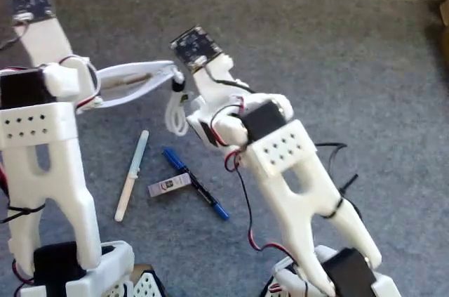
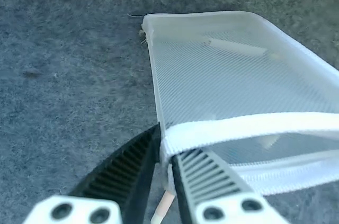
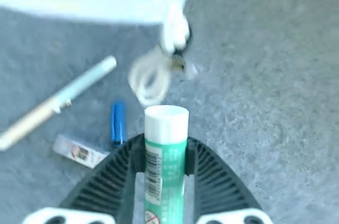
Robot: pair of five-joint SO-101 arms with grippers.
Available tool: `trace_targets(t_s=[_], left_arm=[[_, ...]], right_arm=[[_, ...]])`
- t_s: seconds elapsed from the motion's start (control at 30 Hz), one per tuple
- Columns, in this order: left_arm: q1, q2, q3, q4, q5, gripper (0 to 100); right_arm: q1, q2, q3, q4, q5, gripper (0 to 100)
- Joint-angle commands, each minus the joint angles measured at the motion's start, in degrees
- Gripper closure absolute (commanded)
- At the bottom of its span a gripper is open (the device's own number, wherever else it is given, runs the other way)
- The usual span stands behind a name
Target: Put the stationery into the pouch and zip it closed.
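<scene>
Two end effectors: left pinches pouch, right grips glue stick.

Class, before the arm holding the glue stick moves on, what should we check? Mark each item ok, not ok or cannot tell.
1. Right gripper shut on glue stick: ok.
2. Left gripper clamped on pouch edge: ok.
3. Pouch mouth open: cannot tell.
4. Strap out of the stick's way: not ok, it hangs just ahead.
5. All stationery packed: not ok; white pen, blue pen and small box lie on the table.
</scene>
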Motion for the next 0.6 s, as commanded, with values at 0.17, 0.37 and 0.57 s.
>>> trace_targets(t_s=[0.17,0.37,0.57], left_arm=[[4.97,-0.75,-6.37,1.58,0.70,99],[4.97,-0.48,-6.29,1.58,0.53,99],[4.70,-0.48,-6.29,1.58,0.53,99]], right_arm=[[0.40,-9.89,-3.21,-0.66,-12.04,98.8],[0.40,-12.62,-0.04,-11.74,-15.56,99.4],[-4.35,-19.12,8.66,-24.66,-15.56,99.4]])
